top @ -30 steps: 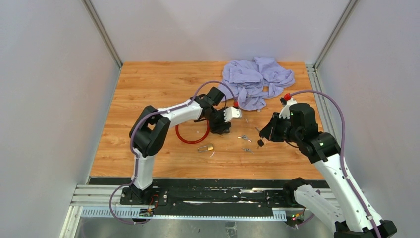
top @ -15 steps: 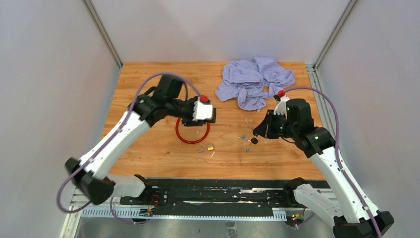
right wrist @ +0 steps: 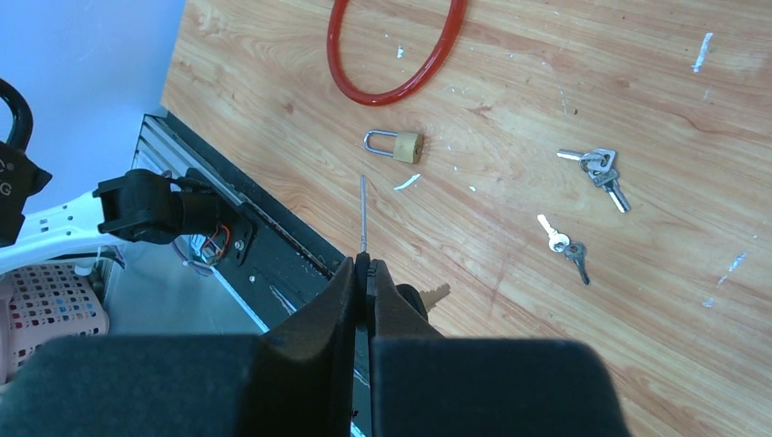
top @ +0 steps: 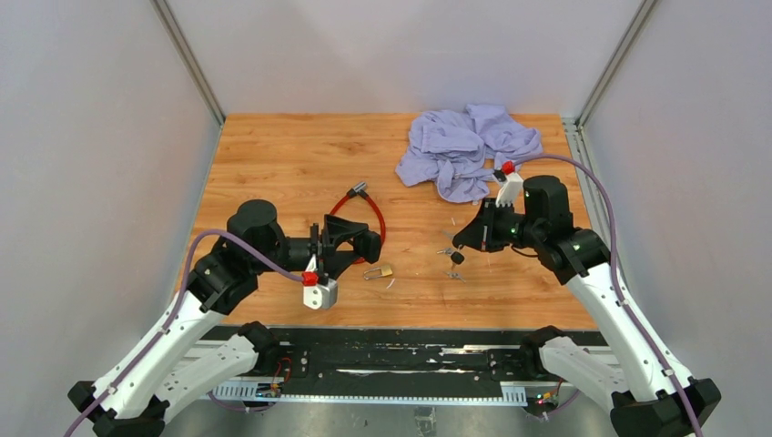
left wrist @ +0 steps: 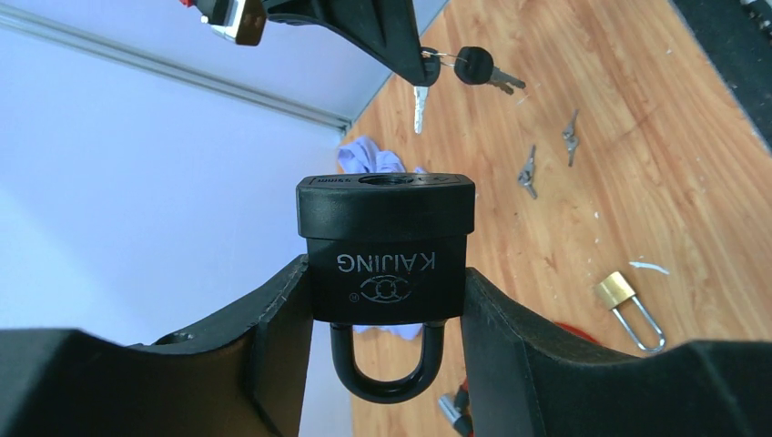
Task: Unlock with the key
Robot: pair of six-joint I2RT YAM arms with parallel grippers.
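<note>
— Grey walls (top: 91, 182) close the wooden bench (top: 273, 155) on three sides, and a black rail (top: 391, 350) runs along its near edge. Where is the lock?

— I have the black padlock (left wrist: 386, 228) clamped in my left pincer (left wrist: 386, 282). There is a finger on each flank, the shackle is toward the wrist and the keyhole face is turned outward. It is held up off the wood, over the near-left part of the bench.

— And the key?

— My right pincer (right wrist: 362, 266) is clenched on the key (left wrist: 419, 105), blade sticking out past the fingertips. A black-headed key (left wrist: 475, 66) dangles from the same ring. From the left wrist I see the blade hanging beyond the keyhole face and a little to one side, clearly apart from it (so not at the slot).

— What lies between them?

— A small brass padlock (top: 379, 271) and some loose keys (right wrist: 596, 168) are on the boards between the two pincers. A red cable (top: 380, 223) arcs just beside the left pincer; whether it touches the lock I cannot tell.

— Room to move?

— I have open boards across the far left. A purple cloth (top: 469, 150) is heaped in the far right corner, close behind my right pincer, and the right wall stands near that side.
</note>
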